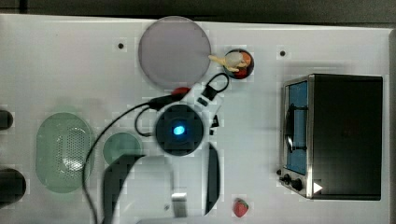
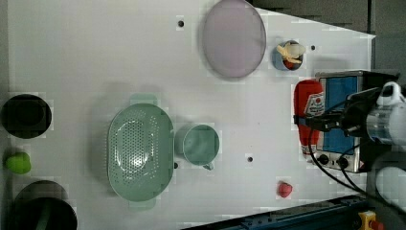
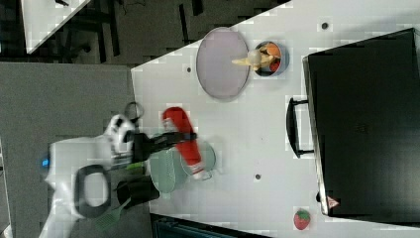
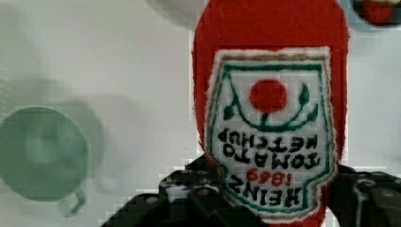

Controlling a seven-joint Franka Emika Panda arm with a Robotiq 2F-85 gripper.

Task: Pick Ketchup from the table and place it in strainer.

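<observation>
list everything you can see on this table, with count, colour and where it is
Ketchup: one, red with a white label, held off the table in the claw.
strainer: one, pale mint green, oval, toward the left view's left.
cup: one, green, just right of the strainer in the left view.
plate: one, grey, round, near the left view's top.
small bowl: one, dark, holding toy food, right of the plate.
strawberry: one, red, near the left view's bottom edge.
toaster oven: one, black and silver, at the top view's right.
claw: one, black, shut on the Ketchup.
</observation>
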